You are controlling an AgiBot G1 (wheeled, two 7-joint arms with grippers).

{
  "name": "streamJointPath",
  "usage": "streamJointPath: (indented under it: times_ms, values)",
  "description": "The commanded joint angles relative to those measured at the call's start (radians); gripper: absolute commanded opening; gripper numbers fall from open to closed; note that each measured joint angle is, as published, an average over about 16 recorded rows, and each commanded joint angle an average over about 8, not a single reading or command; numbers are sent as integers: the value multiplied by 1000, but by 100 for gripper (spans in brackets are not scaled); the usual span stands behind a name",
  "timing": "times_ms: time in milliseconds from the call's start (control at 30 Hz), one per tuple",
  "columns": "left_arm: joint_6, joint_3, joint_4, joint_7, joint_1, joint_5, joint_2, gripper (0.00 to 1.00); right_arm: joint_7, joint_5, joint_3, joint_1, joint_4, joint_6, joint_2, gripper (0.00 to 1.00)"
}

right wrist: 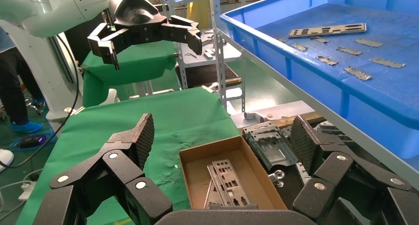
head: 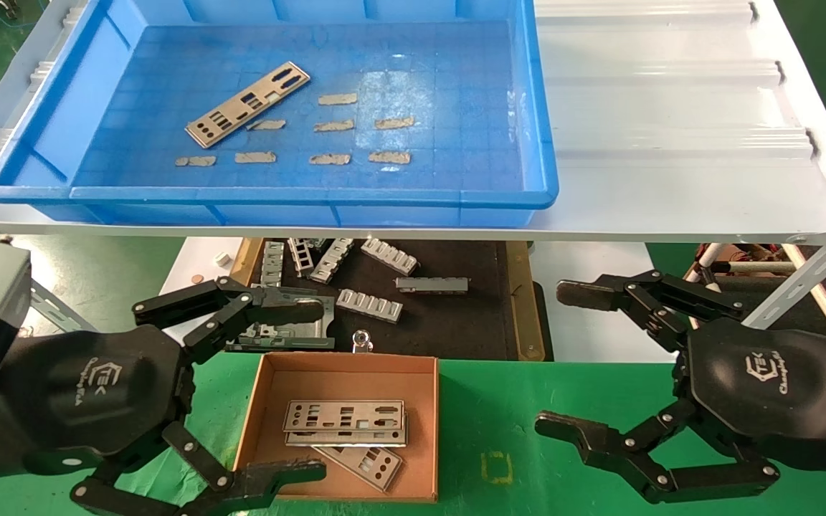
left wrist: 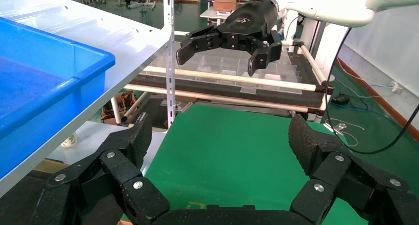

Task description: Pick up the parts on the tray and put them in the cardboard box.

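Note:
One silver-grey part (head: 248, 104) lies tilted on the left of the blue tray's floor, also visible from the right wrist (right wrist: 327, 30). The tray (head: 269, 195) (right wrist: 316, 79) (left wrist: 49, 86) sits on the upper shelf. Below it, the cardboard box (head: 345, 365) (right wrist: 195, 178) rests on green cloth with other parts (head: 345, 419) (right wrist: 225, 183) stacked inside. My left gripper (head: 309, 390) (left wrist: 221, 136) is open beside the box's left side, its jaws empty. My right gripper (head: 563, 358) (right wrist: 223, 133) hangs open and empty to the right of the box.
Tan tape strips (head: 327, 125) dot the tray floor. Ribbed grey brackets (head: 370, 304) and a metal frame (head: 284, 333) lie on a dark mat behind the box. The white shelf (head: 671, 107) overhangs the mat. A shelf upright (left wrist: 170, 52) stands nearby.

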Motion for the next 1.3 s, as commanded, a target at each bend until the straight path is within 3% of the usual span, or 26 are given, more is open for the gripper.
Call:
streamJointPath:
  times_ms: [33, 1300]
  values:
    - [0, 0, 0, 0, 0, 0, 0, 100, 0, 0, 0, 0, 0, 0, 0, 100]
    - [0, 0, 0, 0, 0, 0, 0, 100, 0, 0, 0, 0, 0, 0, 0, 100]
